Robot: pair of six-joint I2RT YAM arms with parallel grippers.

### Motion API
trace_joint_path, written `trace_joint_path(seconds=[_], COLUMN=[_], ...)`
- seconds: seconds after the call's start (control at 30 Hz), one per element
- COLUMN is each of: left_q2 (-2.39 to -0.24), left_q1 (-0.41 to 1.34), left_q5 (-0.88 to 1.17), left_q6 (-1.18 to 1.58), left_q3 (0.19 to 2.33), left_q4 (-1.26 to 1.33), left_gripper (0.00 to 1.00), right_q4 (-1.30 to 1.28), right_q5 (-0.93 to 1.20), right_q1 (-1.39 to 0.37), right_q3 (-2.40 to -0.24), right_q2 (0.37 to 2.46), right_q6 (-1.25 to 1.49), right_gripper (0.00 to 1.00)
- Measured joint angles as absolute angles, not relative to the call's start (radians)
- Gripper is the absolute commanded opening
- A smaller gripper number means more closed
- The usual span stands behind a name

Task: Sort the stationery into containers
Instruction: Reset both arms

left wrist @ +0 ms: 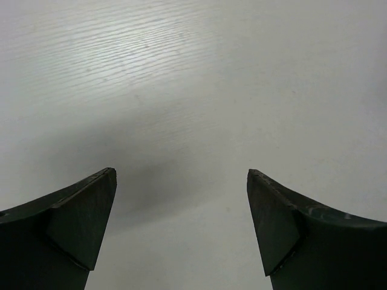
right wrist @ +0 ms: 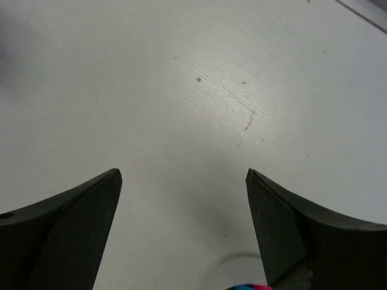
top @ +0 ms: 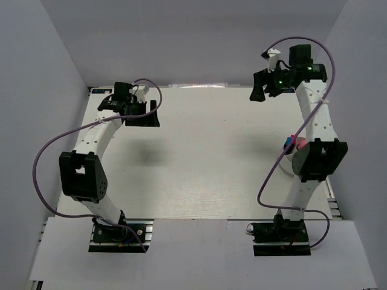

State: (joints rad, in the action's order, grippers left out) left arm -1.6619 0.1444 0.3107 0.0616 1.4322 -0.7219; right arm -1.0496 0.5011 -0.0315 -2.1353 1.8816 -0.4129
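Observation:
In the top view, pink and blue stationery (top: 292, 142) pokes out from behind my right arm's elbow at the right side of the table. It stands in a white container (top: 289, 151) that the arm mostly hides. The right wrist view catches the container's rim (right wrist: 242, 264) and the pink and blue tips of the stationery (right wrist: 251, 287) at its bottom edge. My right gripper (top: 259, 85) (right wrist: 182, 171) is raised at the far right, open and empty. Far left, my left gripper (top: 145, 113) (left wrist: 180, 171) hangs open over bare table with nothing between its fingers.
White walls close in the white table (top: 211, 157) at the back and both sides. Purple cables loop from both arms. The right arm's elbow (top: 317, 158) stands right beside the container.

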Motion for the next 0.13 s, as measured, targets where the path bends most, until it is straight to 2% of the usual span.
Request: trace_joint_path(seconds=[0.13], left_q2=[-1.649], left_q1=[0.133], left_q5=[0.235], left_q6=[0.061], left_q3=[1.428], left_q4=[-0.723], left_gripper=[0.98], right_q4=[-0.999], right_q5=[0.501], right_q1=[-0.059], right_q3=[-2.135], right_q2=[1.958], right_q6=[-0.325], right_gripper=[0.89])
